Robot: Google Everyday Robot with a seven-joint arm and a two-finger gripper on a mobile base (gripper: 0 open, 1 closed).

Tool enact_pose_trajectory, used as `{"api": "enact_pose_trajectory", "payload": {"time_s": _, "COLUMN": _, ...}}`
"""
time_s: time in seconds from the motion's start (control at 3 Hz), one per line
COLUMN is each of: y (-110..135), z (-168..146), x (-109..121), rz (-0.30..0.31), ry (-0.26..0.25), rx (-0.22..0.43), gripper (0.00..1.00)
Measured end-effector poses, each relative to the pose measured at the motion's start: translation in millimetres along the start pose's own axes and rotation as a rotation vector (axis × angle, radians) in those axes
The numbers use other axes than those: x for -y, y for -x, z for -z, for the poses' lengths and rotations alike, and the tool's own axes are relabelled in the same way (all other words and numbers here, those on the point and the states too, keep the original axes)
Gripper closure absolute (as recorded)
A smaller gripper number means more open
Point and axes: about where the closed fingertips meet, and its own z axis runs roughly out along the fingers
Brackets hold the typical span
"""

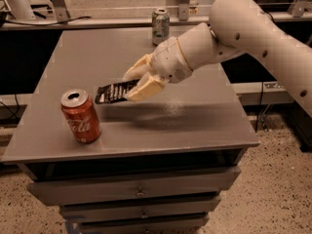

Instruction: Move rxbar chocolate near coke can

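You are mid-carry: your gripper is clamped on the rxbar chocolate, seemingly clear of the table. The coke can stands just beyond the bar's free end, to the left of the fingertips. Next, lower and release without nudging the can.

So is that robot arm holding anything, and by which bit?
Yes. The gripper, over the middle of the table, has its jaws shut on one end of the rxbar chocolate; the free end points toward the coke can.
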Motion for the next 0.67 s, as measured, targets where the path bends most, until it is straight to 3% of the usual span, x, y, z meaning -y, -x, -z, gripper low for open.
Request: {"api": "enact_pose_trajectory", "payload": {"time_s": 0.67, "y": -1.6, "z": -10.0, "x": 1.8, "rz": 0.068, "ry": 0.106, "rx": -0.052, "gripper": 1.0}}
